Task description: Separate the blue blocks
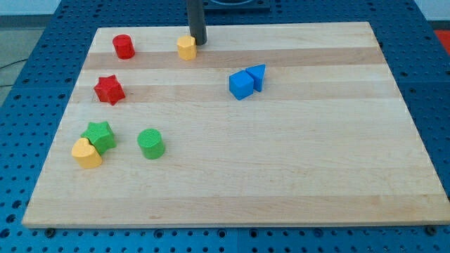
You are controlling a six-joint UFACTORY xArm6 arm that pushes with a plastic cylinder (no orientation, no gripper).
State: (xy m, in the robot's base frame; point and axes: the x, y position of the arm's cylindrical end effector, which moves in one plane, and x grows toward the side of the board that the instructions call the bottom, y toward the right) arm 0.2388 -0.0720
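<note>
Two blue blocks sit touching, right of the board's centre in the upper half: a blue cube (pixel 240 84) and a blue triangular block (pixel 257 75) against its upper right side. My tip (pixel 198 43) is near the view's top edge, well to the upper left of the blue pair. It stands just right of a yellow hexagonal block (pixel 186 48), touching or nearly touching it.
A red cylinder (pixel 124 46) and a red star (pixel 109 90) lie at the left. A green star (pixel 99 135), a yellow heart-shaped block (pixel 86 153) touching it, and a green cylinder (pixel 150 143) lie at lower left. The wooden board (pixel 295 169) rests on a blue perforated table.
</note>
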